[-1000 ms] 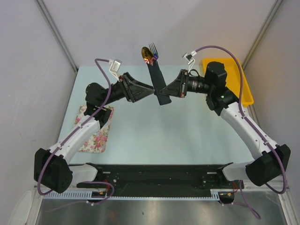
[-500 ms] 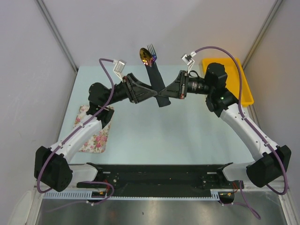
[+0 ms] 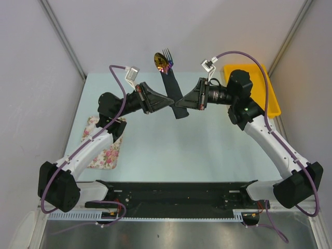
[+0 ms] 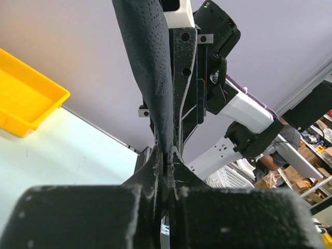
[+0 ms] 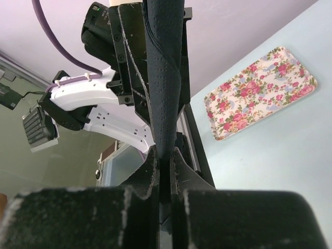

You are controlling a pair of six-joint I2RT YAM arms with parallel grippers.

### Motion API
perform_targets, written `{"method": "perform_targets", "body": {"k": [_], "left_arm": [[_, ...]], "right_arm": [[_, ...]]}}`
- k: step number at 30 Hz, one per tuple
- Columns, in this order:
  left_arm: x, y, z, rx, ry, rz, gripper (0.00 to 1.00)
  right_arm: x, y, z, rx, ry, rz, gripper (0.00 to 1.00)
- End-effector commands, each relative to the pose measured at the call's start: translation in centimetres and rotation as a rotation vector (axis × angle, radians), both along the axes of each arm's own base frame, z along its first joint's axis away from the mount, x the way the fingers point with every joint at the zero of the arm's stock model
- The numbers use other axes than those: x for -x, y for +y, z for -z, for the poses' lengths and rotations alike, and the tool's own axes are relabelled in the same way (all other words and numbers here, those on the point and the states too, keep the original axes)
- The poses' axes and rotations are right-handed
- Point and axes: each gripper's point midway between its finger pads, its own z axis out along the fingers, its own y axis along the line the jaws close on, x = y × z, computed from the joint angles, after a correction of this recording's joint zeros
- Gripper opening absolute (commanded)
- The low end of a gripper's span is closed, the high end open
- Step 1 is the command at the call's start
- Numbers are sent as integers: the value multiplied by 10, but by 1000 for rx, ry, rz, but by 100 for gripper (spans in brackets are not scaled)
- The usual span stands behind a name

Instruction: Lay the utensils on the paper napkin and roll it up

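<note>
The paper napkin (image 3: 175,96) is rolled into a slim black tube and held above the far middle of the pale blue table (image 3: 207,150); in the top view it runs from near-right to far-left, its far end reaching past the table's far edge. The utensils (image 3: 165,59) sit inside the roll; only their shiny ends, a fork's tines and a gold spoon bowl, stick out of the far end.

The left gripper (image 3: 169,99) comes in from the left and the right gripper (image 3: 183,100) from the right; their tips meet at the near half of the roll, on opposite sides. In the left wrist view the left gripper (image 4: 167,153) has its jaws pressed together on the dimpled black paper (image 4: 150,67); in the right wrist view the right gripper (image 5: 165,155) is likewise clamped on the roll (image 5: 163,78), the paper rising straight up from between its fingers.

A pink floral mat (image 3: 104,148) lies flat on the left side of the table, well apart from the roll; a yellow tray (image 3: 271,101) sits at the far right edge.
</note>
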Motion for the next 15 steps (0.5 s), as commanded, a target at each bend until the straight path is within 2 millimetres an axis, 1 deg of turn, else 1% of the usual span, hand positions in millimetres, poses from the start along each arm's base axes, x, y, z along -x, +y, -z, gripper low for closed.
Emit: {"method": "perform_targets", "body": {"k": [1, 2, 3, 5, 6, 9, 13, 15], "left_arm": [[9, 1, -11, 22, -64, 14, 0], [10, 2, -11, 22, -71, 14, 0], [10, 2, -11, 19, -77, 13, 0], [11, 2, -9, 13, -83, 17, 0], [12, 2, -9, 11, -89, 18, 0], [12, 2, -7, 3, -90, 18, 0], [15, 0, -6, -9, -106, 31, 0], [16, -1, -6, -10, -110, 34, 0]], "right_arm": [[14, -3, -19, -32, -87, -24, 0], [13, -3, -18, -30, -90, -22, 0], [12, -4, -18, -27, -87, -19, 7], [10, -5, -18, -25, -82, -7, 23], [8, -6, -18, -22, -77, 4, 41], [-1, -10, -23, -27, -72, 45, 58], [-7, -11, -31, -35, -78, 60, 59], [-8, -10, -31, -38, -74, 59, 59]]}}
